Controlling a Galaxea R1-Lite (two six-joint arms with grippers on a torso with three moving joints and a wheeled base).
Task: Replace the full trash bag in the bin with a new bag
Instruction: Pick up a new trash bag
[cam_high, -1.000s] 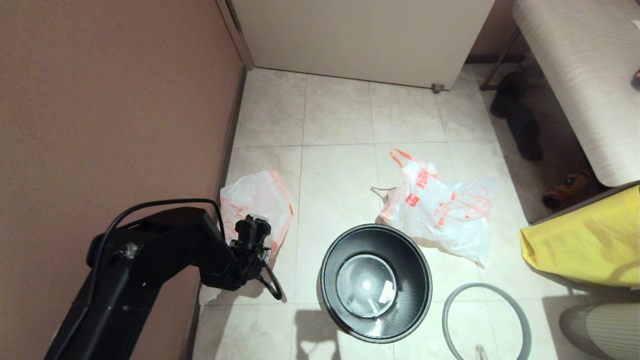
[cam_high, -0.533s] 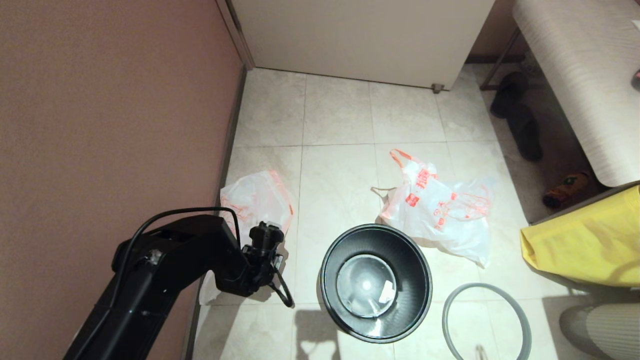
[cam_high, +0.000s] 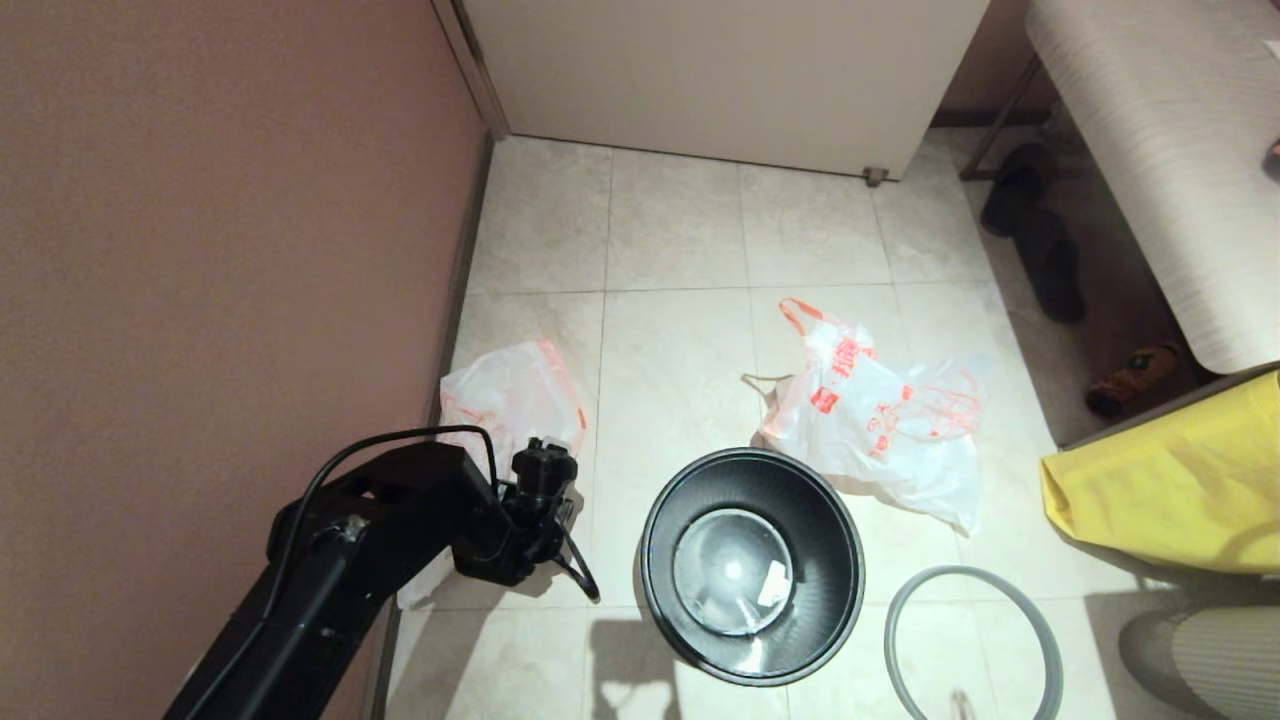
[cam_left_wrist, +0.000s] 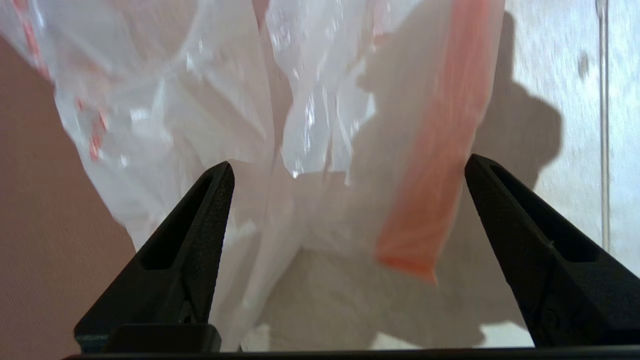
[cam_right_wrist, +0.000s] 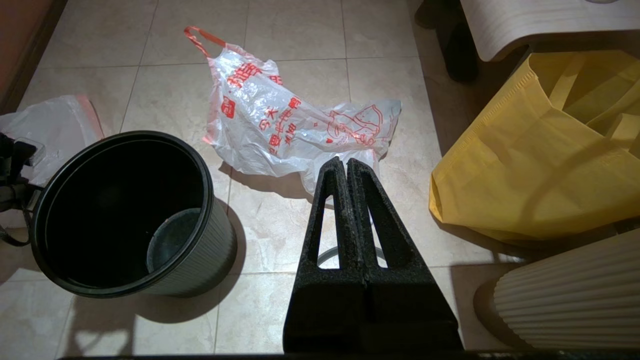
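While the bin (cam_high: 752, 567) stands empty on the floor tiles in the head view, its grey hoop rim (cam_high: 972, 640) lies separately on the floor just to its right. Beyond the bin, just past its far rim, lies the full trash bag (cam_high: 880, 420), with its orange-red loop handles stretched away from the bin. The new bag (cam_high: 515, 400) lies crumpled near the brown wall (cam_high: 220, 250) at left, well apart from the full one. Over its near edge hangs the left end effector (cam_high: 555, 515); its fingers are hidden under the wrist in this view.

Left wrist view: the left end effector (cam_left_wrist: 348, 172) has its fingers spread wide with nothing clamped; the new bag's white film and pale-orange hem band (cam_left_wrist: 435, 150) lie between and beyond the tips.

Right wrist view: the right end effector (cam_right_wrist: 346, 162) is pressed together and empty, parked above the floor near the full trash bag (cam_right_wrist: 295, 125), the bin (cam_right_wrist: 125, 215) and a yellow tote (cam_right_wrist: 540, 150).

Judged step: picking up the new bag. The next move calls for lowering the open fingers onto the hem and closing on a single fold, then carrying it to the bin's mouth.
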